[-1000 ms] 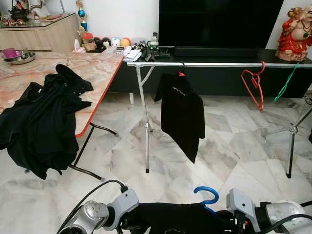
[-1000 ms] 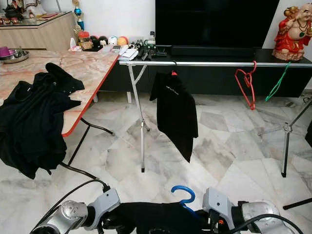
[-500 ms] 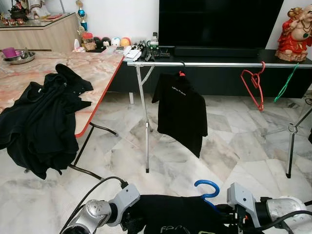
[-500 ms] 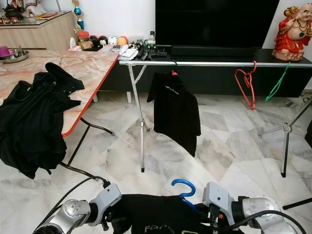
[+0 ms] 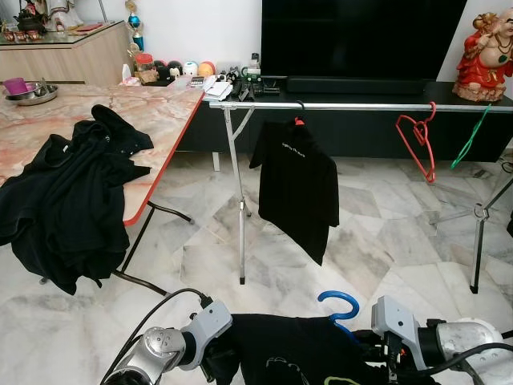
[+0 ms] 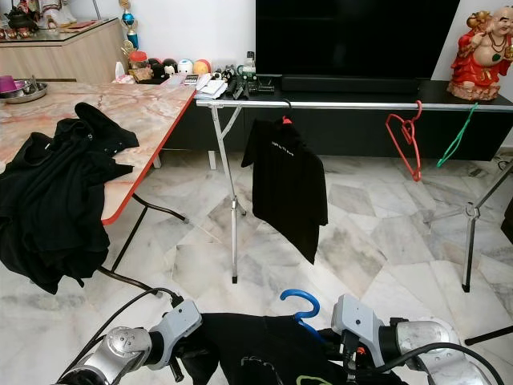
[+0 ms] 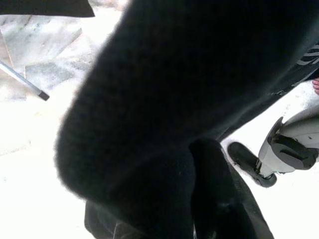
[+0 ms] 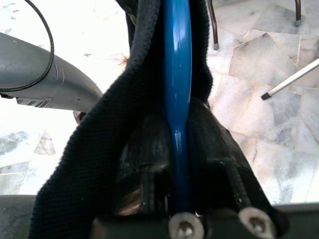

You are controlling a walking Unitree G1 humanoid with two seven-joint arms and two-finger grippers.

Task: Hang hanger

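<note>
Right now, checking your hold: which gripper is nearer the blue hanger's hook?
Right. The right gripper clamps the blue hanger just below its hook; the left gripper holds the shirt farther away.

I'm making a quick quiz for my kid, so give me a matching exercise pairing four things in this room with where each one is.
Things:
1. blue hanger
2. red hanger
3. heap of black clothes
4. red statue

Places:
A. on the marble table
B. on the black TV console
C. held in the right tool
D. hooked on the rail, bare

Pairs: 1-C, 2-D, 3-A, 4-B
</note>
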